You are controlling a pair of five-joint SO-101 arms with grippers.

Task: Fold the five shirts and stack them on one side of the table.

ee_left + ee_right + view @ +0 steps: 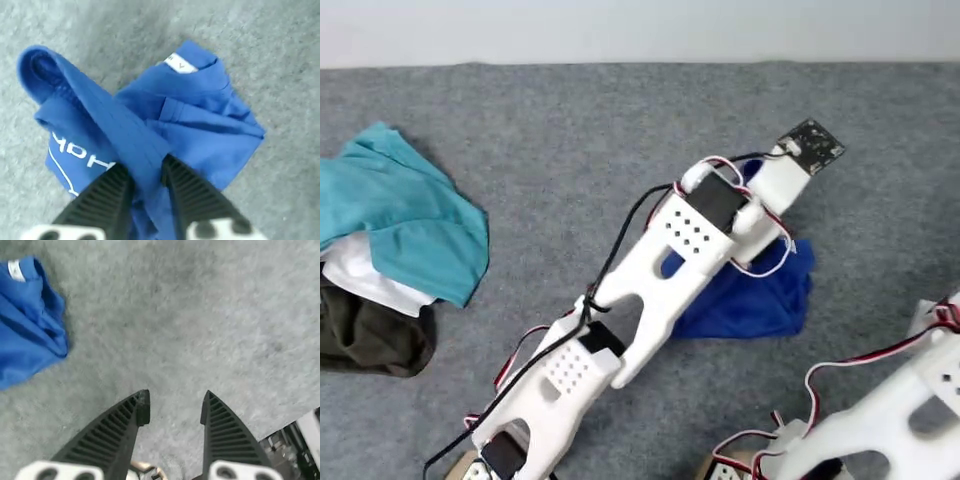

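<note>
A blue shirt (750, 295) lies partly folded right of the table's centre, with the left arm (690, 230) reaching over it from the front. In the left wrist view my left gripper (145, 172) is shut on a raised fold of the blue shirt (200, 115), whose white neck label faces up. A heap of shirts sits at the left edge: a teal shirt (405, 210) on top, a white shirt (370, 275) under it and a dark olive shirt (365, 335) below. My right gripper (172, 410) hangs open over bare carpet, the blue shirt (27, 325) off to its side.
Grey carpet-like cloth (580, 130) covers the table. The right arm (890, 400) stands at the front right corner. A pale wall runs along the far edge. Bare room lies at the back and between the blue shirt and the heap.
</note>
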